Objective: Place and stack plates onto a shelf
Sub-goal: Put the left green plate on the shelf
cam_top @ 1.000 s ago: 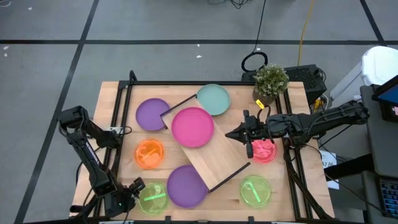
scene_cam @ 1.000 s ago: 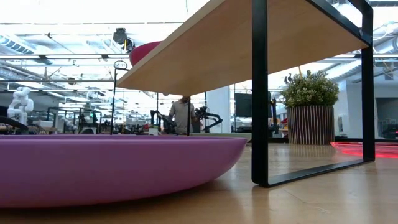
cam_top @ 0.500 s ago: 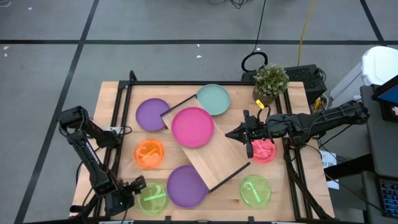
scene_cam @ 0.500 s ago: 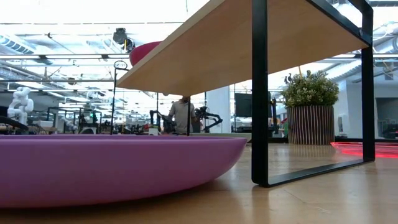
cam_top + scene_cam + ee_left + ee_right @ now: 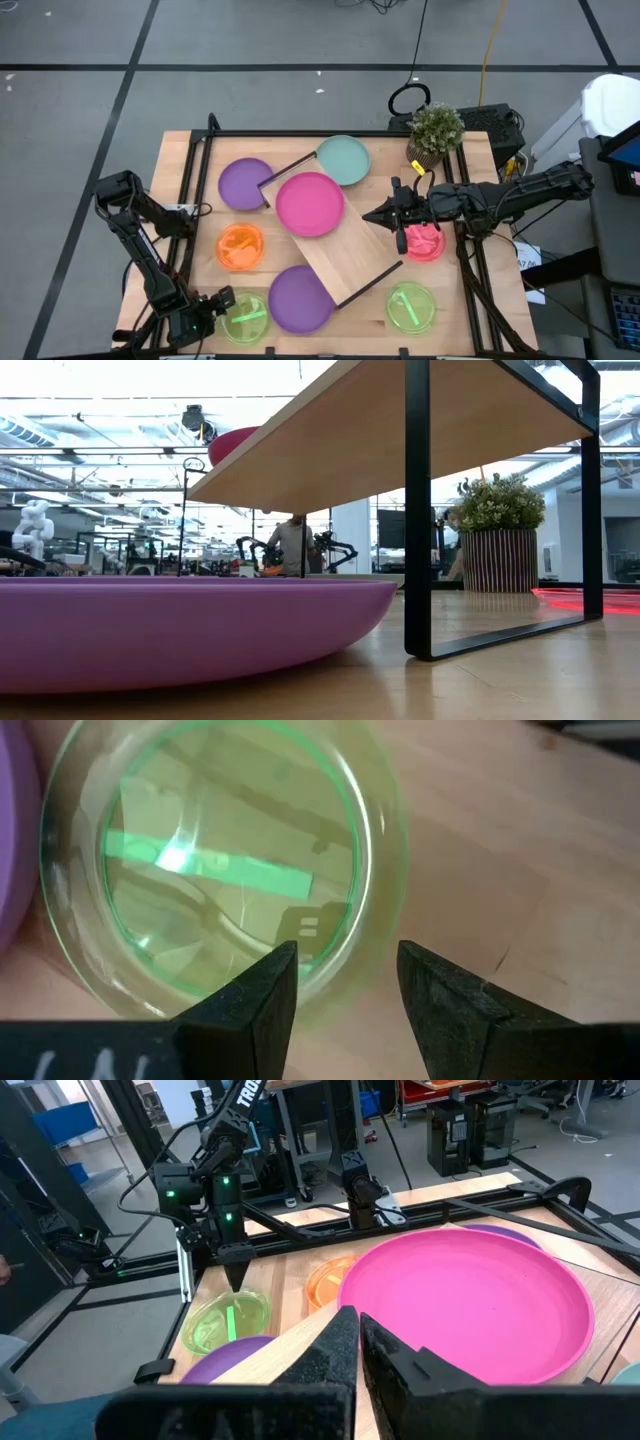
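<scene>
Below, left gripper (image 5: pixel 340 990) poised directly over the small translucent green plate (image 5: pixel 215 870) at the near-left corner of the tabletop (image 5: pixel 380 310), fingers (image 5: pixel 255 1000) parted a little and straddling the plate's rim, nothing held. Green plate just beside the large purple plate (image 5: pixel 298 298), which lay partly under the near end of the shelf (image 5: pixel 350 248). Magenta plate (image 5: pixel 309 204) already resting on the shelf's far end; second purple plate (image 5: pixel 244 183), teal plate (image 5: pixel 343 159), orange plate (image 5: pixel 239 246), red plate (image 5: pixel 424 242) and another green plate (image 5: pixel 410 306) spread on the table around it. Right gripper (image 5: pixel 349 1342) hovering beside the shelf's right edge, above the red plate, fingers nearly together and empty. Judged thin, light and fairly stiff plastic, glossy and so probably slippery; likely to skate on the wood if pushed. Best taken at the raised rim, one finger inside and one outside, on the side away from the purple plate.
</scene>
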Tool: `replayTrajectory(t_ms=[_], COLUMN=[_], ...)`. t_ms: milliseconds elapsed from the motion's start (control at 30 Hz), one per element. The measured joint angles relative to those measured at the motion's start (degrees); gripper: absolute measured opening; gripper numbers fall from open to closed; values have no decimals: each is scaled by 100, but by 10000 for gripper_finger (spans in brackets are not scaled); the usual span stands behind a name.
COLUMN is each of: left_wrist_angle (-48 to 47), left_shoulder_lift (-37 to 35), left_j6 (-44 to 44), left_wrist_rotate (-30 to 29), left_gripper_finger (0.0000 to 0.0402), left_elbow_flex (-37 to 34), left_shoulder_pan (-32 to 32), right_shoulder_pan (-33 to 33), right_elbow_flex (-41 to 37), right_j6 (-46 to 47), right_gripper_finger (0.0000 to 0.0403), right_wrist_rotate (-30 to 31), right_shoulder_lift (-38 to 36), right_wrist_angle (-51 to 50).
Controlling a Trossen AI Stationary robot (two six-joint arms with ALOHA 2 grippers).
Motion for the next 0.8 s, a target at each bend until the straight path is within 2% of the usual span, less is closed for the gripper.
replayTrajectory(t_ms=[300, 633, 800], left_wrist_angle=[89, 341, 659], left_shoulder_lift=[0, 17, 253], left_j6=[-181, -161, -221], left_wrist_rotate=[258, 17, 73], left_gripper_finger=[120, 117, 117], left_elbow_flex=[-157, -207, -295], left_shoulder_pan=[-25, -42, -42], right_shoulder_pan=[0, 0, 0], right_elbow_flex=[0, 0, 0], right_j6=[0, -2, -1], right_gripper_finger=[2, 2, 2], right_wrist_rotate=[0, 0, -1], right_shoulder_lift=[0, 0, 0], right_wrist_angle=[-4, -7, -7])
